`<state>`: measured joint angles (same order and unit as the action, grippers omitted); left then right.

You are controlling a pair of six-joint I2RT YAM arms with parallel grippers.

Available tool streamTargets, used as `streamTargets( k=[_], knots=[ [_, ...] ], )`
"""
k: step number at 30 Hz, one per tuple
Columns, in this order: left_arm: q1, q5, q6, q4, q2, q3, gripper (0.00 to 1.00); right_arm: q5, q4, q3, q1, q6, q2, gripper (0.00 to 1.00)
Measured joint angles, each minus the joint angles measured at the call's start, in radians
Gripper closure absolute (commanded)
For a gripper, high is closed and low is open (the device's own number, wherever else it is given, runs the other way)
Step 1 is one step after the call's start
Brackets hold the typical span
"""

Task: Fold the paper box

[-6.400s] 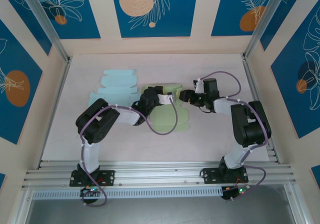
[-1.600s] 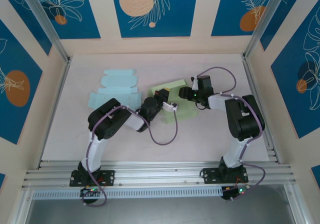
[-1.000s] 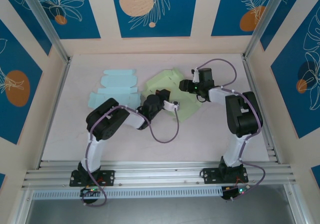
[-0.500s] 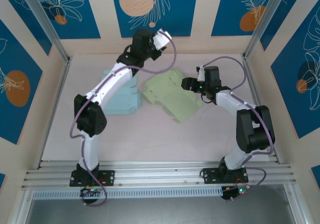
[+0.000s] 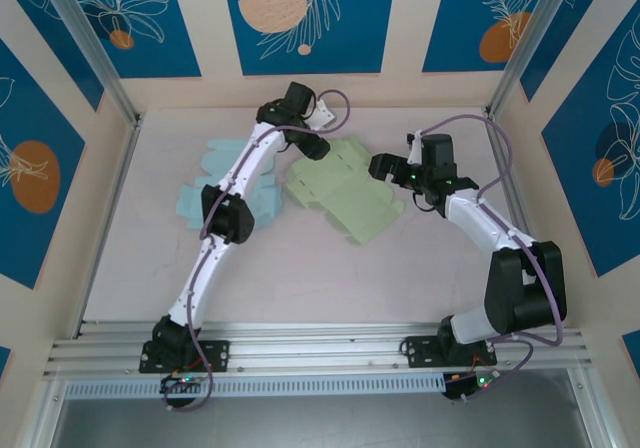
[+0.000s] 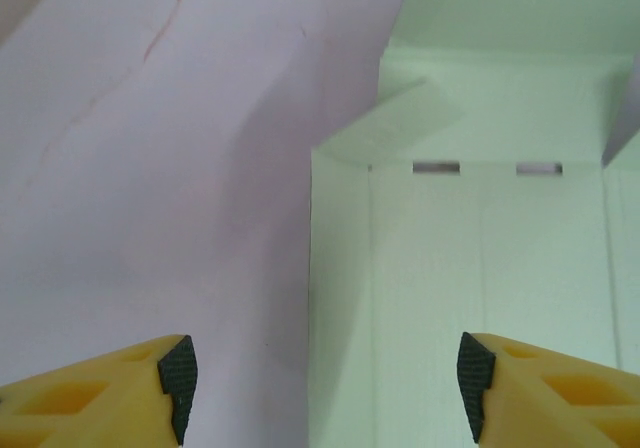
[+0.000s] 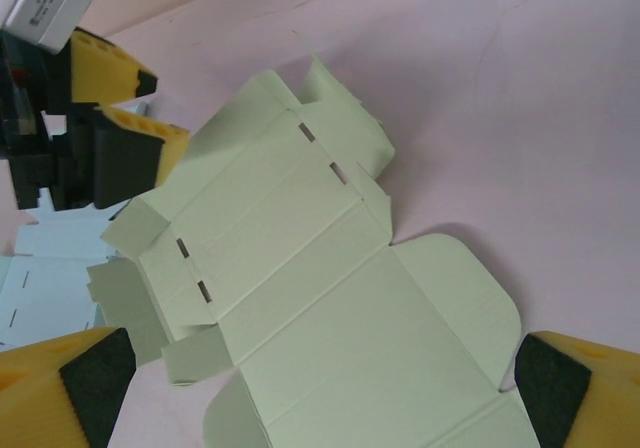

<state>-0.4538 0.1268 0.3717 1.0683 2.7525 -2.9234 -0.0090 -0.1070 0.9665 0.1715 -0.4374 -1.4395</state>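
The paper box (image 5: 345,196) is a pale green die-cut sheet lying unfolded and nearly flat in the middle of the table, with small side flaps lifted. My left gripper (image 5: 313,148) hovers over its far left corner. In the left wrist view it (image 6: 324,388) is open, and the sheet's straight edge (image 6: 470,268) runs below the gap. My right gripper (image 5: 381,166) is at the sheet's right edge, open and apart from it. In the right wrist view its fingers (image 7: 322,383) stand wide, with most of the paper box (image 7: 330,298) beneath and the left gripper (image 7: 110,118) beyond.
A pale blue box blank (image 5: 225,183) lies flat to the left of the green one, partly behind my left arm, and also appears at the left of the right wrist view (image 7: 40,278). Patterned walls and metal rails (image 5: 110,208) enclose the pinkish table.
Both grippers have opened and the green sheet now lies unfolded on the table. My left arm swung up to the back wall, then came down over the sheet's far left corner. The right gripper drew back slightly.
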Motion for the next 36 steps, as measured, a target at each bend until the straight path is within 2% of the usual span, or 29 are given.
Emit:
streamTargets(
  k=[12,18,21,25,29,36],
  knots=[
    [0.023,0.026,-0.008,0.082,0.036,-0.034,0.35,0.026,-0.022,-0.008,-0.004,-0.008,0.003,0.00],
    [0.023,0.029,-0.008,0.113,0.088,-0.034,0.42,0.033,-0.022,-0.008,-0.008,-0.008,0.003,0.00],
    [0.023,0.026,-0.016,0.116,0.092,-0.034,0.53,0.033,-0.022,-0.008,-0.008,-0.008,0.003,0.00],
    [0.023,0.021,-0.025,0.114,0.092,-0.034,0.79,0.037,-0.022,-0.008,-0.008,-0.008,0.003,0.00],
    [0.023,0.022,-0.018,0.113,0.092,-0.034,1.00,0.041,-0.022,-0.008,-0.008,-0.008,0.003,0.00],
    [0.018,0.026,0.033,0.094,0.091,-0.034,1.00,0.039,-0.021,-0.014,-0.031,-0.016,0.003,0.00]
  ],
)
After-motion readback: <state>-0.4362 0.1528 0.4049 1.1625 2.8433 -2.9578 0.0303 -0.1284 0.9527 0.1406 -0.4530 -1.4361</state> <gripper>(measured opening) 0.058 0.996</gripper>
